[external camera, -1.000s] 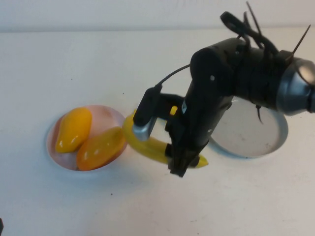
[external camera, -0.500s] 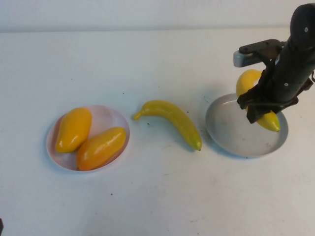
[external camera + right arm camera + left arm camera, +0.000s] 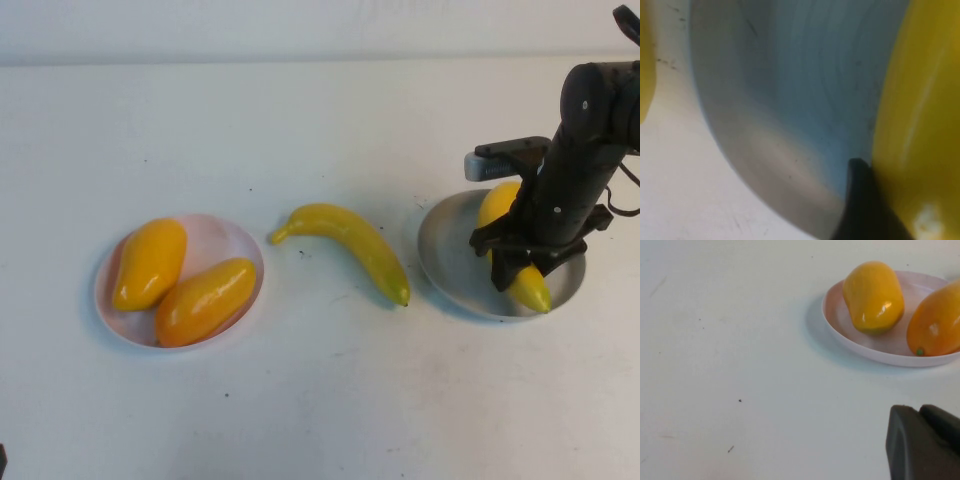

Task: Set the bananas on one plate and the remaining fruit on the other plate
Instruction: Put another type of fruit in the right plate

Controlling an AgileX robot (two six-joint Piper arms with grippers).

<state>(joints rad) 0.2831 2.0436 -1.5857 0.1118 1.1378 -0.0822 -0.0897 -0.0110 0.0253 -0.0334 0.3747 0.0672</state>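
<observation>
My right gripper has one banana between its opening fingers and holds it steeply tilted in the grey plate at the right, its lower tip at the plate's near rim. In the right wrist view the banana lies against one dark finger above the grey plate. The second banana lies on the table between the plates. The two orange-yellow fruits lie side by side in the pink plate at the left. My left gripper is shut and empty, low over the table near the pink plate.
The white table's back edge meets a pale wall at the far side. Small dark specks dot the table. The right arm's wrist camera housing sticks out above the grey plate's far rim.
My right arm has carried one banana from the middle of the table over to the grey plate and lowered it into the plate. The other banana and the pink plate's fruits have not moved.
</observation>
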